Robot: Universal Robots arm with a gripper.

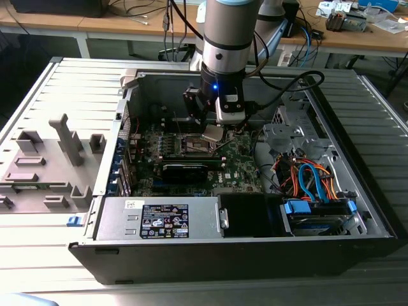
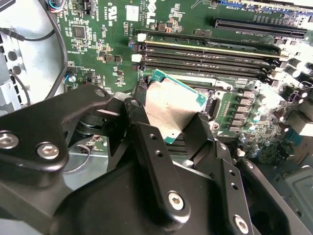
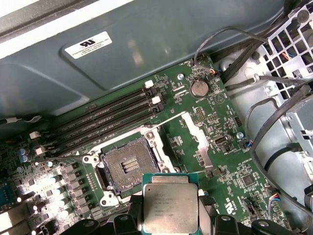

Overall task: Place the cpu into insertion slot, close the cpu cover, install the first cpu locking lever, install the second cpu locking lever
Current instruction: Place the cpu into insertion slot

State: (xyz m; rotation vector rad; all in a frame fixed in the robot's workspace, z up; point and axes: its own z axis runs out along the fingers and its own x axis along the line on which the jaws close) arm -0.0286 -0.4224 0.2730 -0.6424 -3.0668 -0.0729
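Observation:
My gripper [image 1: 213, 130] is shut on the cpu [image 1: 211, 134], a small square chip with a silver-grey top, and holds it a little above the motherboard. In both wrist views the black fingers [image 2: 146, 142] clamp the cpu [image 2: 171, 107] by two opposite edges. The insertion slot [image 3: 128, 165] lies open and empty, its dark contact field showing inside a silvery border, right beside the held cpu [image 3: 170, 205]. The cpu cover [image 3: 197, 139] stands raised at the socket's side. In the exterior view the insertion slot [image 1: 193, 146] sits just toward that view's left of the chip.
Long black memory slots [image 3: 105, 120] run beside the socket. A black card [image 1: 185, 170] lies in front of it. The power supply [image 1: 159, 220], a drive cage with blue and orange cables [image 1: 312, 182] and the case walls [image 1: 127, 102] surround the board. Grey fixtures [image 1: 51, 159] stand outside.

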